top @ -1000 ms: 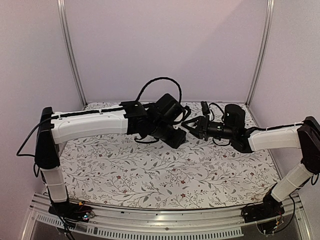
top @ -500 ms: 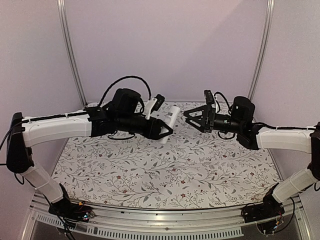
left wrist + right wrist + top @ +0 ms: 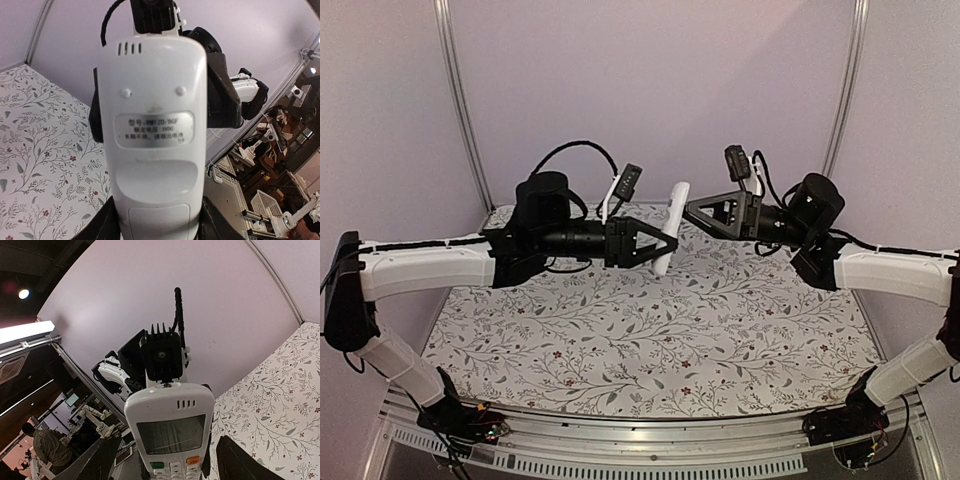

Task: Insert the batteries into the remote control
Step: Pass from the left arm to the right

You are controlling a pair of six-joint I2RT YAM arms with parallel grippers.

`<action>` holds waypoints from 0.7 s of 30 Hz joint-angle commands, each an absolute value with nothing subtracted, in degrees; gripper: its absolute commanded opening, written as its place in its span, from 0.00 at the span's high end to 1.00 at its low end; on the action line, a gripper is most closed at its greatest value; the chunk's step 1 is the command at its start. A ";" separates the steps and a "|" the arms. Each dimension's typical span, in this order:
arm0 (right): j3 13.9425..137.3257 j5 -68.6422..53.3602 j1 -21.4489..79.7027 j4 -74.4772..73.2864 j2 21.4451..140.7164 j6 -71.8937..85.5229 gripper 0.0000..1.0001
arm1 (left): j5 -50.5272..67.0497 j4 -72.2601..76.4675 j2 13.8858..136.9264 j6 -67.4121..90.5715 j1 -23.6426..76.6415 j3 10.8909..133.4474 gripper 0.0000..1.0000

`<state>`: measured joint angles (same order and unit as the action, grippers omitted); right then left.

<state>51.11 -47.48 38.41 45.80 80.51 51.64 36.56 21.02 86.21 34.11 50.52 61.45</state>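
Note:
The remote control point(image 3: 672, 226) is a slim white bar held up in the air over the far middle of the table. My left gripper point(image 3: 660, 246) is shut on its lower end. In the left wrist view its plain white back point(image 3: 152, 125) with a grey label fills the frame, with a dark finger point(image 3: 102, 226) on each side. My right gripper point(image 3: 692, 210) faces the remote from the right, open. In the right wrist view the remote's front point(image 3: 170, 435) shows a dark screen and buttons between the spread fingers point(image 3: 95, 460), which stand apart from it. The batteries are out of view.
A floral cloth point(image 3: 650, 340) covers the table below both arms. Metal frame posts point(image 3: 460, 100) and plain walls close the back and sides. The left wrist's camera block point(image 3: 161, 357) sits right behind the remote's top.
Both arms have risen from low over the table. The left one has carried the remote up with it. The right jaws have gone from shut to open.

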 commanded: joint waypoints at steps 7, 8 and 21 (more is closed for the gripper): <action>55.50 -49.13 40.04 50.15 84.69 55.43 0.34 | 40.82 27.66 87.00 37.39 50.72 60.84 0.67; 55.72 -49.13 40.13 50.26 84.87 55.56 0.36 | 40.72 27.55 87.15 37.55 50.71 60.81 0.67; 56.18 -49.72 40.56 50.01 85.72 56.63 0.78 | 38.45 25.57 86.87 37.33 49.45 59.50 0.67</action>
